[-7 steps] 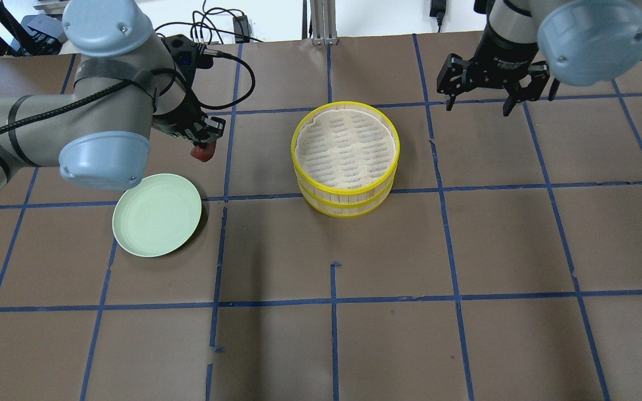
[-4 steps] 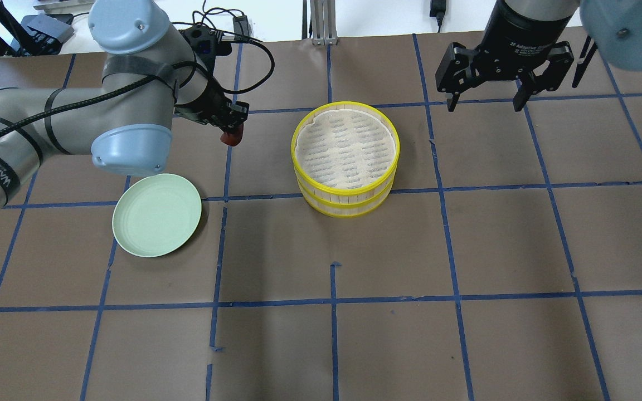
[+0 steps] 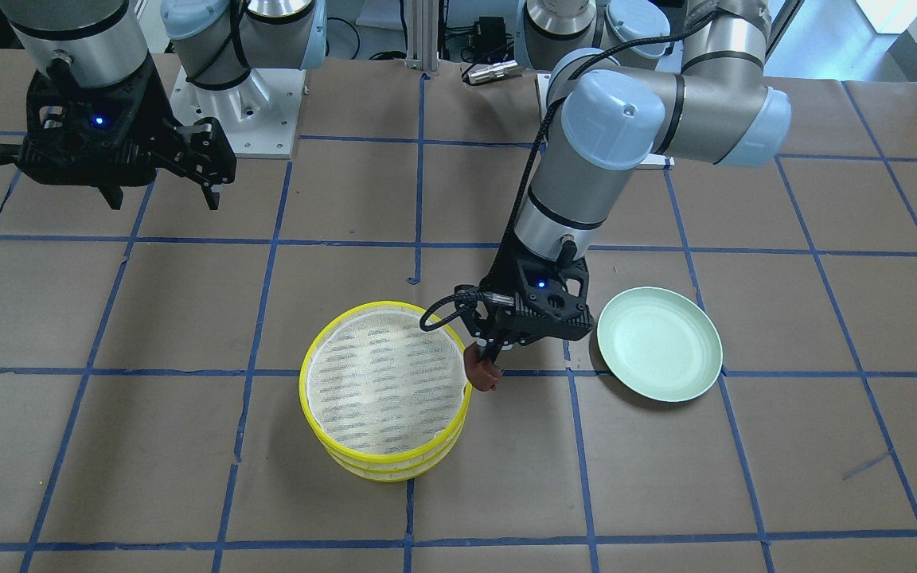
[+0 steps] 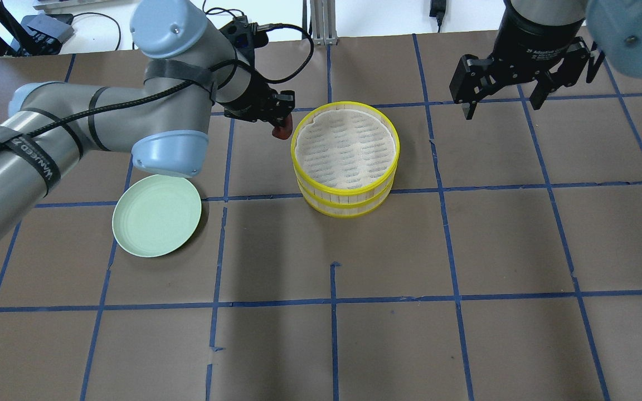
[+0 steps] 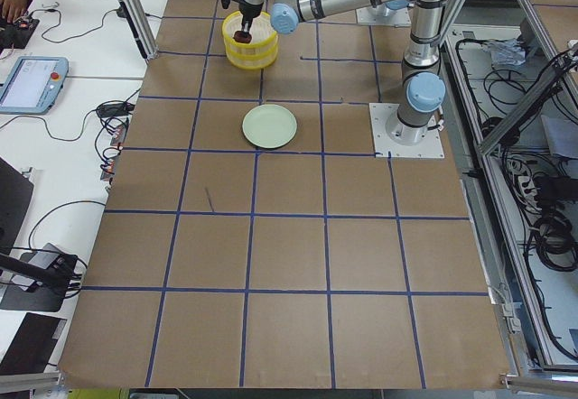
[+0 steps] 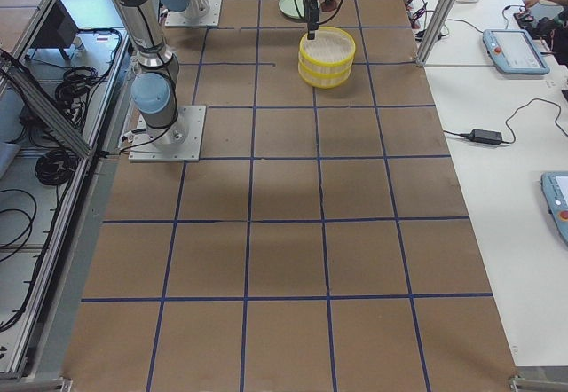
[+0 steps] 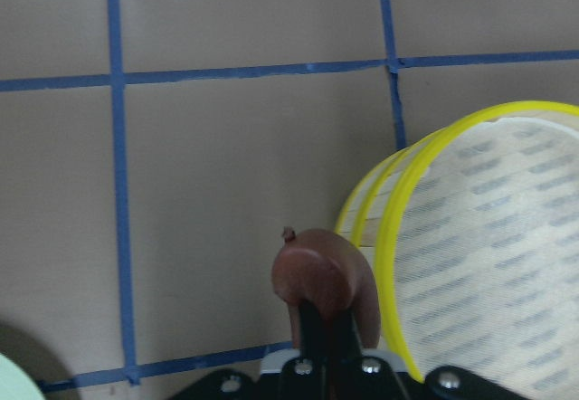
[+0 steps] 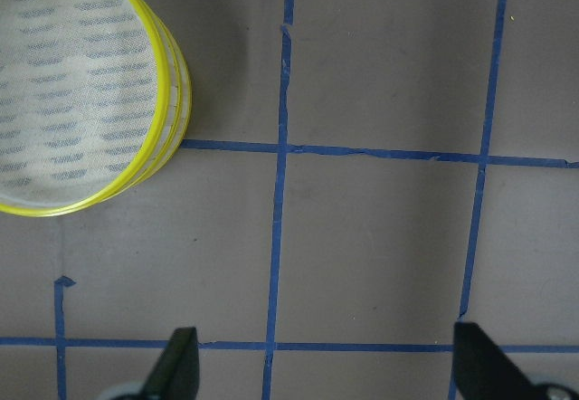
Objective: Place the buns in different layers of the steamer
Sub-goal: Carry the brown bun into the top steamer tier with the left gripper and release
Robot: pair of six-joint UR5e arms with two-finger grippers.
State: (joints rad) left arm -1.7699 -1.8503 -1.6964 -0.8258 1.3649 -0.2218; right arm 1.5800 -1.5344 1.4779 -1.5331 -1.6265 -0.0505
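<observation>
Two yellow-rimmed steamer layers (image 4: 345, 153) stand stacked mid-table, also in the front view (image 3: 383, 387). The top liner (image 4: 345, 146) is bare; the lower layer's inside is hidden. My left gripper (image 4: 282, 129) is shut on the reddish-brown bun (image 4: 282, 132) and holds it above the table just beside the stack's left rim. The bun shows in the front view (image 3: 481, 372) and the left wrist view (image 7: 324, 282). My right gripper (image 4: 503, 102) hangs open and empty at the back right. No white bun is in view.
A pale green plate (image 4: 156, 214), with nothing on it, lies left of the stack in the top view, right of it in the front view (image 3: 659, 344). Blue tape lines grid the brown table. Cables and a metal post stand at the far edge behind the stack.
My left gripper has carried the reddish-brown bun rightward from above the plate to the steamer's left rim. My right gripper shifted a little to the right, still open.
</observation>
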